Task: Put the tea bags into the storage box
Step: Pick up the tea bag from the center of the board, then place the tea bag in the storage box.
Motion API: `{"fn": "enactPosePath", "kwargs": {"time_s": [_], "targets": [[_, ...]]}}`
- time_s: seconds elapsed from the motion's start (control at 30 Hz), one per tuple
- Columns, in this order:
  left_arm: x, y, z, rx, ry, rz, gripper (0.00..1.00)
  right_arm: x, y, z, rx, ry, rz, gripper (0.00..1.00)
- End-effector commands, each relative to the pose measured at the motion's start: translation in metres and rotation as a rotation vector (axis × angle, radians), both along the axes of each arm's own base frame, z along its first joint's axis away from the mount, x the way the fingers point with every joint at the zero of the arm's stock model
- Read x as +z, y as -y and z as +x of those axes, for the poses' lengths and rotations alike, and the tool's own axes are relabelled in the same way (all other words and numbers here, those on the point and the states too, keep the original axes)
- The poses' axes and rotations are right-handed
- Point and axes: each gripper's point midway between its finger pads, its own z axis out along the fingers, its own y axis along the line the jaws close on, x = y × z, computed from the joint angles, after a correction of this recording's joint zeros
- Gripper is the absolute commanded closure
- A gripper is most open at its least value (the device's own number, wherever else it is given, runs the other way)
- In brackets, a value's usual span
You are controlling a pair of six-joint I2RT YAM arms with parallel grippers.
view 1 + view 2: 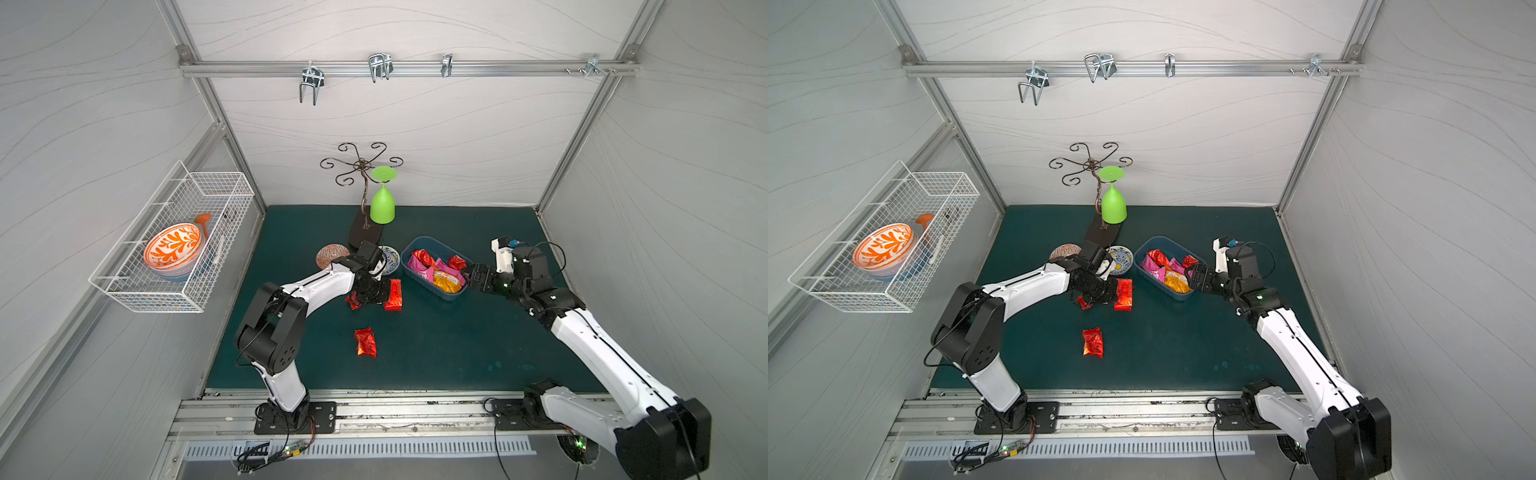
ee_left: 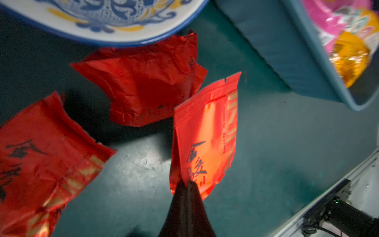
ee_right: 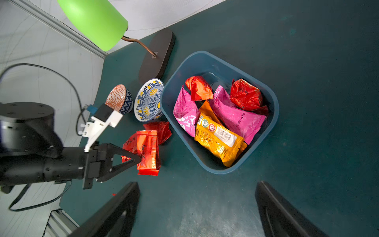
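Both top views: R arm (image 1: 602, 353) looms lower right. Right gripper (image 1: 468, 277), fingers apart, sits just beside storage box (image 1: 430, 245), centre-right. Left gripper (image 1: 386, 293) clamped on red tea bag (image 1: 394, 296), centre; loose red sachet (image 1: 365, 342) below on mat (image 1: 478, 353).
Left wrist: pinched bag mid-frame, two red bags (image 2: 143, 86) to its left, box upper right.
Right wrist: box at centre w/ mixed tea bags (image 3: 217, 141), pink, orange, red.

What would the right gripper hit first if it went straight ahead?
Most likely the storage box: the open right gripper points at its near wall, with the orange tea bag just behind. Its height is hard to judge.
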Motion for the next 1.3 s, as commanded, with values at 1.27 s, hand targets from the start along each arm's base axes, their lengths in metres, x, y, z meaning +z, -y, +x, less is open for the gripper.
{"fn": "enactPosePath", "kwargs": {"time_s": [1.27], "targets": [[0.06, 0.146, 0.129, 0.407, 0.134, -0.295, 0.89, -0.06, 0.042, -0.009, -0.196, -0.184, -0.03, 0.08]]}}
